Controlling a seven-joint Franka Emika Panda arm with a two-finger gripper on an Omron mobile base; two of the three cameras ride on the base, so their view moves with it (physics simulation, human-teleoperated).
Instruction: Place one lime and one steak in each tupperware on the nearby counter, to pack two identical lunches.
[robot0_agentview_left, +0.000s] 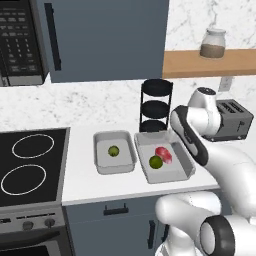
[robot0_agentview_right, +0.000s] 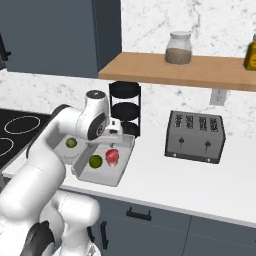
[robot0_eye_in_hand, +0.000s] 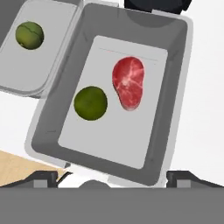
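Gripper (robot0_eye_in_hand: 112, 177): jaws standing wide apart, holding nothing, hovering over larger tupperware (robot0_eye_in_hand: 175, 87). Steak (robot0_eye_in_hand: 128, 82) and lime (robot0_eye_in_hand: 90, 103) lying side by side inside it, directly ahead of the fingertips (robot0_eye_in_hand: 43, 178).

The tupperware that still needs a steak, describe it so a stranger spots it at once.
On the white counter, right of the stovetop, sit two grey tubs. It is the smaller tupperware nearer the stove, holding one lime and no meat.
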